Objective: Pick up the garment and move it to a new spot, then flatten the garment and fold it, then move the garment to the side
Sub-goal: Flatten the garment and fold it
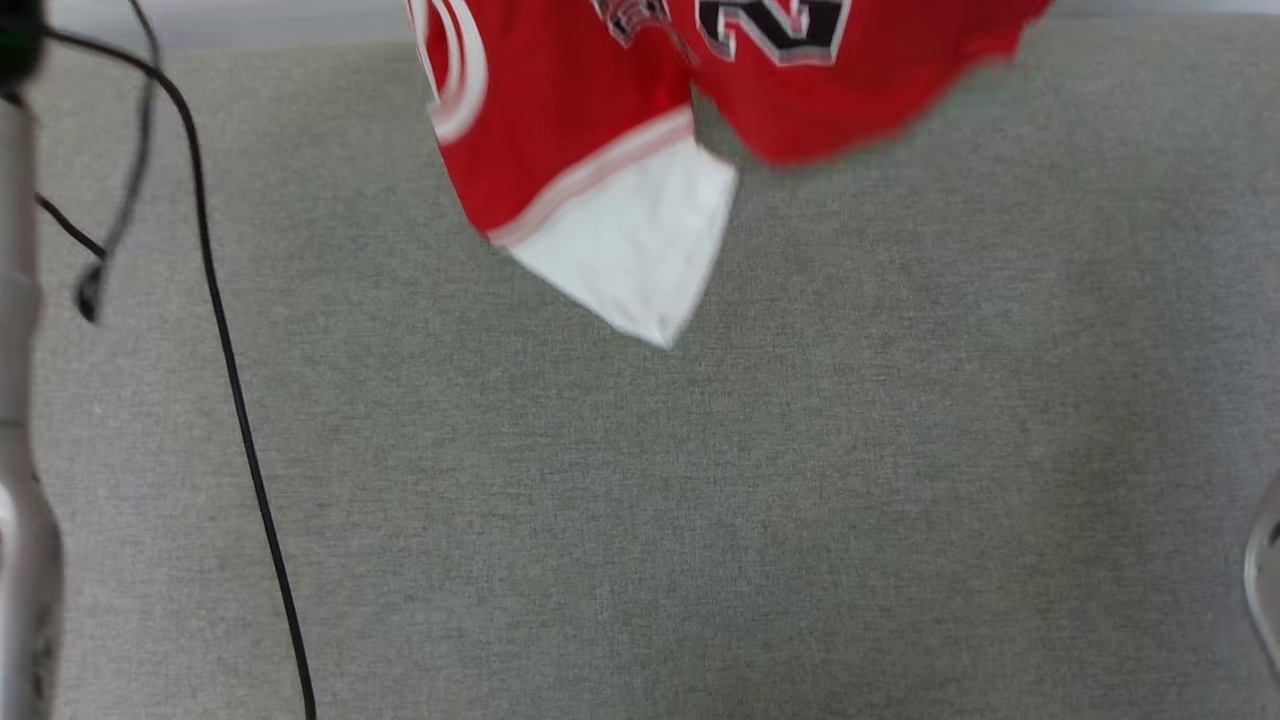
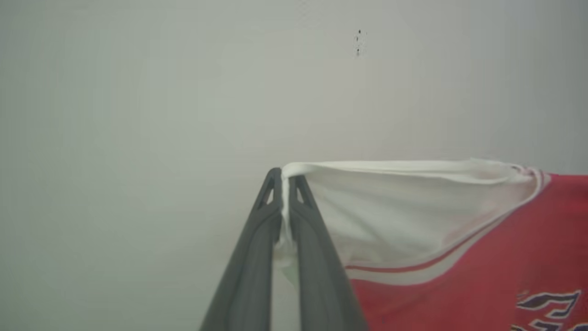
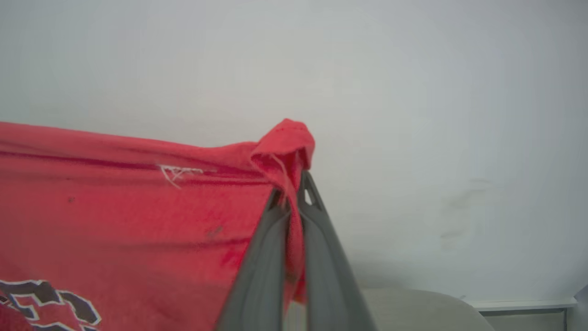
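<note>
Garment: the red jersey hangs at the top of the head view, stretched between the two pincers, with its lower red edge blurred.
Sleeve: one white sleeve with striped trim droops lowest, ending in a point; I cannot tell whether that point touches the fabric below.
Lettering: black white-outlined characters show on the face toward the head camera, cut off by the top edge.
Left pincer: the left pincer is clamped on the edge of the other white sleeve, its dark fingers pressed together with white cloth pinched between them.
Right pincer: the right pincer is clamped on a bunched red corner of the jersey, with cloth running down between its fingers.
Below: a grey woven fabric surface spreads under the jersey.
Cable: a black cable trails down the left of the grey surface, well apart from the jersey.
Behind: a pale plain wall stands behind the left pincer.
</note>
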Motion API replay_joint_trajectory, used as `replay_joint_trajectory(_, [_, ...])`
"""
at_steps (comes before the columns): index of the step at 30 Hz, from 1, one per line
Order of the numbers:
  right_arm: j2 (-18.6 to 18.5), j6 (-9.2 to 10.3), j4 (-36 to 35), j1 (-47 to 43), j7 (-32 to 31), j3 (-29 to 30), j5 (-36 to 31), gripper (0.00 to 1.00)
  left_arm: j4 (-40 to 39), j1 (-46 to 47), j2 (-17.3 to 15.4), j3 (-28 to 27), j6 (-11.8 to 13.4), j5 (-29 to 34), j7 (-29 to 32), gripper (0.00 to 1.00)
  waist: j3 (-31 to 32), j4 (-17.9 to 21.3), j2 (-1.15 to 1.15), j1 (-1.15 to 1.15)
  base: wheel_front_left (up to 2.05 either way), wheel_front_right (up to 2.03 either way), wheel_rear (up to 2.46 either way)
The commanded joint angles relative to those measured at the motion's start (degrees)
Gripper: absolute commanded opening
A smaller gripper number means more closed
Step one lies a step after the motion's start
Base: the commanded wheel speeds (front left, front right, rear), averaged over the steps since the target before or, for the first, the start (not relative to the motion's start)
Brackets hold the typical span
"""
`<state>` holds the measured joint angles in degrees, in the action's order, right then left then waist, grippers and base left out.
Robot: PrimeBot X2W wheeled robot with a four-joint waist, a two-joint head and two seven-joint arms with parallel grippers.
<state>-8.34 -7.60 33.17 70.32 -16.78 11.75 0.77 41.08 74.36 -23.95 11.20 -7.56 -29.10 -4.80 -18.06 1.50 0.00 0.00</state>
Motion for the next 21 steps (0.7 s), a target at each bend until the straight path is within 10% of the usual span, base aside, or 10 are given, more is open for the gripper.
replay_joint_trajectory(1, [-0.7, 0.20, 0.4, 1.2, 0.4, 1.0, -0.4, 0.00, 0.6, 1.2, -1.4, -0.7, 0.4, 0.2, -0.5, 0.00, -0.8, 0.0, 0.00, 0.00, 0.00, 0.00, 0.00])
replay_joint_trajectory(21, [2.5, 0.19, 19.7, 16.7, 10.3, 5.2, -9.0, 0.00, 12.2, 10.3, -1.1, 5.0, 0.2, -6.4, -6.6, 0.00, -15.3, -1.5, 0.00, 0.00, 0.00, 0.00, 0.00])
